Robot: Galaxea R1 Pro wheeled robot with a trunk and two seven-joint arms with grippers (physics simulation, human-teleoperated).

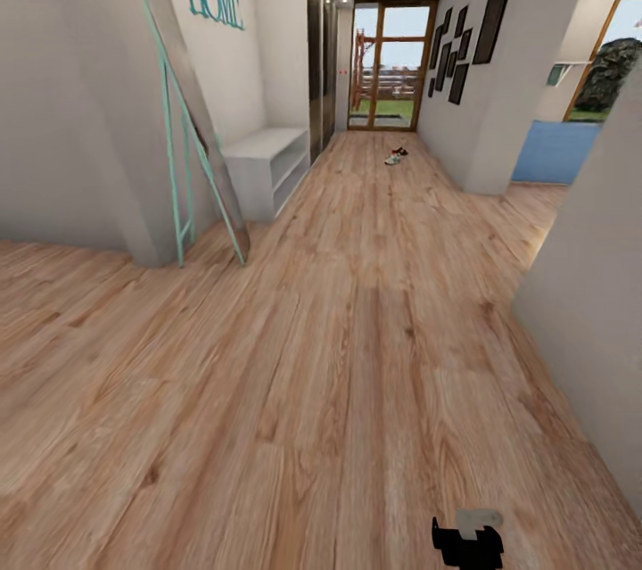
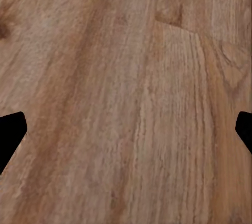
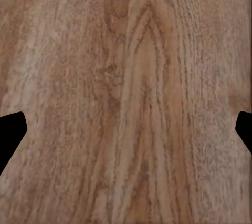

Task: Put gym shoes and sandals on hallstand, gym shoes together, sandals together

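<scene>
Long corridor seen from the head camera, wood-plank floor stretching from the lower edge up to a glazed door at upper centre. Shoes tiny and far off, just above mid-frame and slightly right of centre, lying on the floor short of the door: one pale speck, likely a gym shoe, with a dark speck just beside it, likely a sandal; too small to count or to tell colours and laces. Rack at left of centre against the left wall, a low pale grey surface with open shelves below, well apart from the shoes. Tall mirror with a teal frame leaning on the wall nearer the camera, teal lettering above, dark picture frames on the right wall. Left pincer in its wrist view pointing down at bare planks, two dark fingertips at opposite edges with wide floor between, so spread apart and holding nothing. Right pincer likewise splayed over bare planks, nothing between the tips. Step in hand, by judgement: driving up the corridor toward the shoes. Best done by steering straight along the middle, keeping clear of the mirror and the right-hand wall corner, stopping short of the shoes so both arms can reach down without the base nudging them.
</scene>
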